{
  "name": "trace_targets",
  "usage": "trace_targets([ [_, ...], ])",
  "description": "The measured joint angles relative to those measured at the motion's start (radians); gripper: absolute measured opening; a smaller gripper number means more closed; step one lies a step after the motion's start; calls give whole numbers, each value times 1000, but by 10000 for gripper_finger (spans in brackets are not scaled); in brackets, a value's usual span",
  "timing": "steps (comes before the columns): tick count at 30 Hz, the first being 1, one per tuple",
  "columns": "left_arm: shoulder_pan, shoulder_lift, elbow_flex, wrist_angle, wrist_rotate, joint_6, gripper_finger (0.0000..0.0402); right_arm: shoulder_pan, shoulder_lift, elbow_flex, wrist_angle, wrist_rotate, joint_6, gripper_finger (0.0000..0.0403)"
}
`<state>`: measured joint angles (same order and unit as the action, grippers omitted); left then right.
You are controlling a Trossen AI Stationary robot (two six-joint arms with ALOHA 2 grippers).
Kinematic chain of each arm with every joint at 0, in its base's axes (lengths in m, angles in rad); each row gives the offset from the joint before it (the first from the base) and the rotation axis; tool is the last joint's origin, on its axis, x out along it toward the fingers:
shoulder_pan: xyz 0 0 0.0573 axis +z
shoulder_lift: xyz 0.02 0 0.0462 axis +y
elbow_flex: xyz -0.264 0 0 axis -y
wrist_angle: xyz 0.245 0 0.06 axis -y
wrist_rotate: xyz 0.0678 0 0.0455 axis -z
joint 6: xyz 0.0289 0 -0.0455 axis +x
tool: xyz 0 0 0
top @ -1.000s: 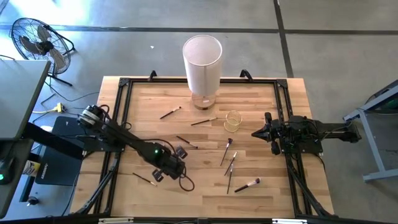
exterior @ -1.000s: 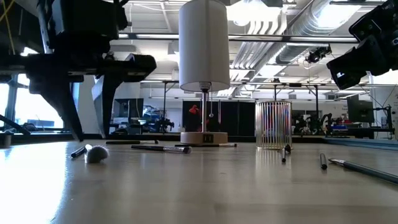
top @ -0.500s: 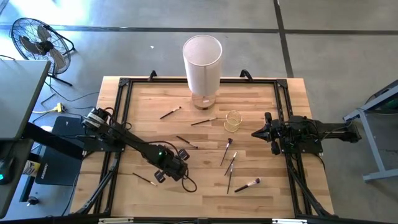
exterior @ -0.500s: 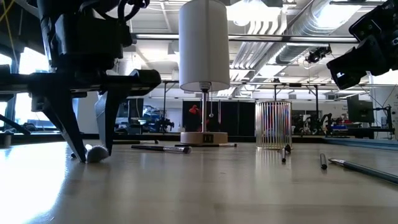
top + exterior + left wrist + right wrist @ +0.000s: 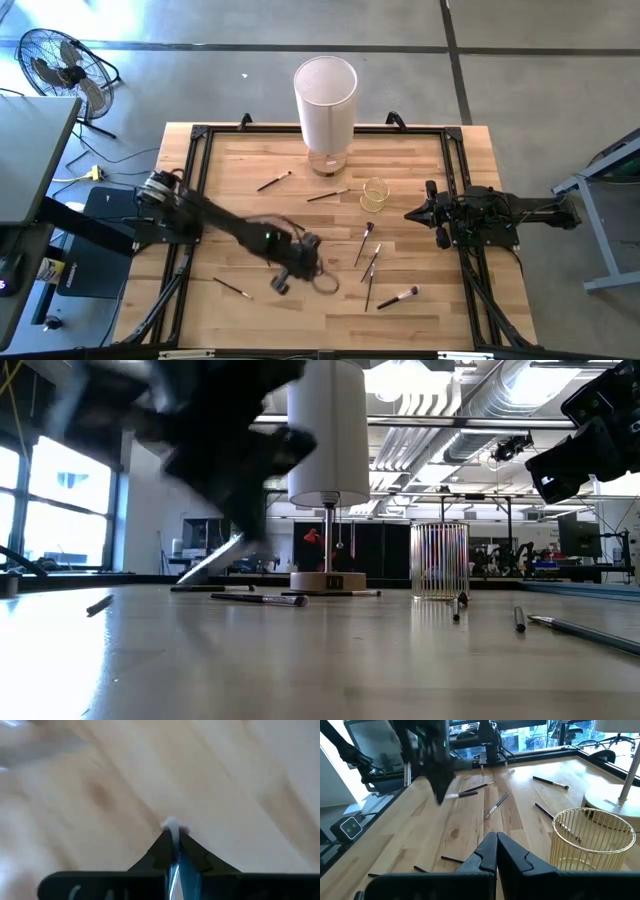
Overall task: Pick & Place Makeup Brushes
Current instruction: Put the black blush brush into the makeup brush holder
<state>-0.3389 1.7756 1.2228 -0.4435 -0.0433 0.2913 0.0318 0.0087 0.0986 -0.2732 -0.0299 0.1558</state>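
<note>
My left gripper (image 5: 308,268) hangs blurred over the table's front middle, shut on a makeup brush (image 5: 210,563) that slants down from the fingers. The left wrist view shows the brush's pale tuft (image 5: 171,824) just past the fingertips. Other makeup brushes lie flat on the wood: one at the front left (image 5: 232,288), two toward the far side (image 5: 273,181) (image 5: 328,194), and several right of centre (image 5: 368,262). My right gripper (image 5: 410,213) waits shut above the right edge, touching nothing. My left gripper pinches the brush between its two fingers close behind the tuft (image 5: 171,824), which sticks out past the tips. The shiny handle (image 5: 175,870) runs back between the fingers. The fingers slant steeply down. In the low view the brush looks clear of the table, handle end lowest.
A gold wire cup (image 5: 375,193) stands right of centre toward the far side. A tall white cylinder on a round foot (image 5: 325,95) stands at the far edge. A black frame (image 5: 200,200) borders the wood. A fan (image 5: 60,65) stands on the floor.
My left gripper stood open around a tufted brush at the front left, then shut on it. It rose and swung toward the table's right, rolling somewhat. The brush has left the table and now hangs slanted from the fingers. The small dark brush beside it shifted a little.
</note>
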Motion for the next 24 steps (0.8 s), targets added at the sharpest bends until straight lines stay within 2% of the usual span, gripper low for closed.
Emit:
trace_targets([
  [3,74,-19,91,2,2,-35,5,0,4,0,1,0,0,0],
  [7,187,-30,205,-15,10,-158,4,0,11,0,1,0,0,0],
  [14,287,-34,360,133,11,-338,2,0,23,0,0,0,0,1],
  [20,271,-35,349,420,1,-424,2,0,24,1,-1,0,0,0],
  [24,231,-35,271,586,-118,-426,1,0,26,1,1,0,0,0],
])
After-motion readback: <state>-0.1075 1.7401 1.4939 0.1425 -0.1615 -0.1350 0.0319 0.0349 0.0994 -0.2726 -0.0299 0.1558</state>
